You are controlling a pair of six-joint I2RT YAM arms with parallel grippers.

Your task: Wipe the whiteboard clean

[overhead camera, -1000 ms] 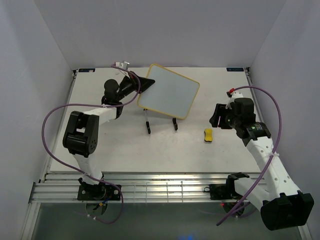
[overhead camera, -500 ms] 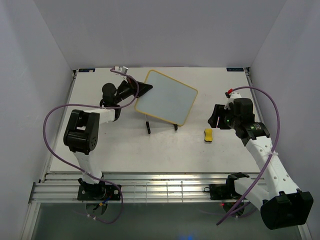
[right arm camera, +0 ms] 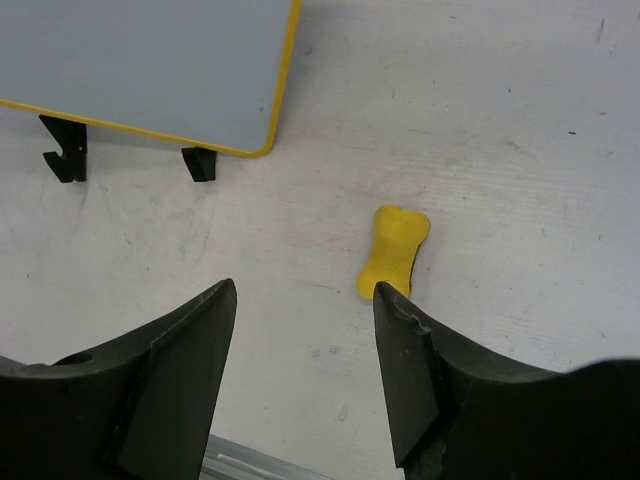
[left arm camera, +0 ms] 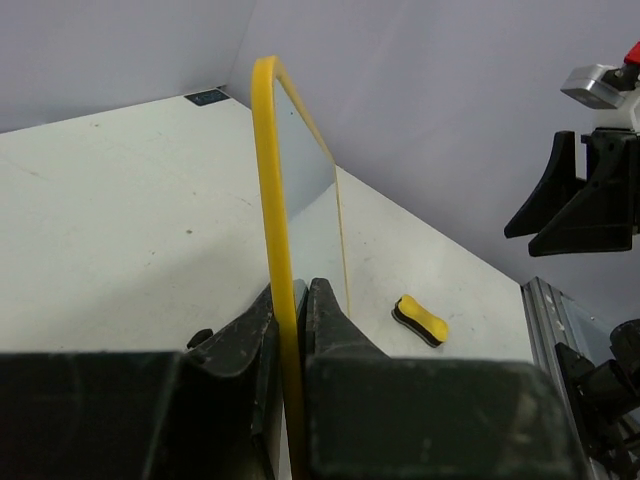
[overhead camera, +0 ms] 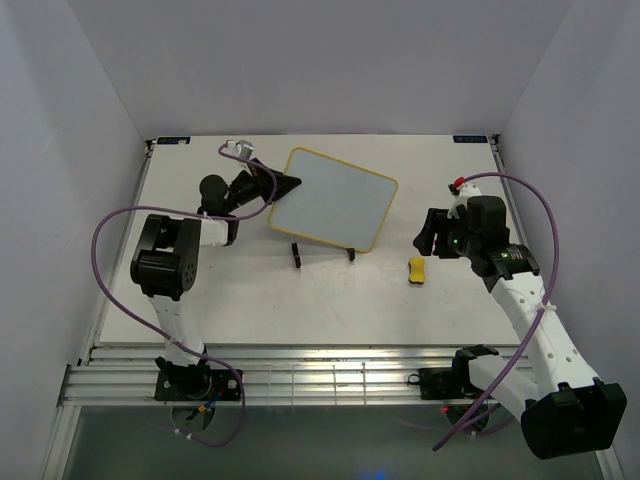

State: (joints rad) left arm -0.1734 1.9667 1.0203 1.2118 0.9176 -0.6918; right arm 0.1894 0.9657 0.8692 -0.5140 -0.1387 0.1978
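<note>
Top external view: the whiteboard (overhead camera: 335, 200) is in the far middle of the counter (overhead camera: 300, 300), tilted, with its face blank. The left jaws are clenched on the left edge of its yellow frame. Two black stand feet (overhead camera: 297, 255) show just under the lower edge of the board; I cannot tell if the board rests on them. A small yellow eraser (overhead camera: 417, 270) lies flat on the counter, to the right of the board and apart from it. The right jaws are above the counter just behind the eraser and do not touch it.

Left wrist view: the yellow frame of the whiteboard (left arm camera: 270, 200) goes up between the two black fingers (left arm camera: 335, 320), which press it from both sides. The eraser (left arm camera: 420, 320) lies beyond the board, on the counter (left arm camera: 120, 200).

Right wrist view: the right jaws are released and parted, with only bare counter (right arm camera: 500, 150) between them. The eraser (right arm camera: 393, 250) lies near the tip of the finger on the right side of the picture. A corner of the whiteboard (right arm camera: 140, 60) fills the upper left, with the stand feet (right arm camera: 62, 150) under its edge.
</note>
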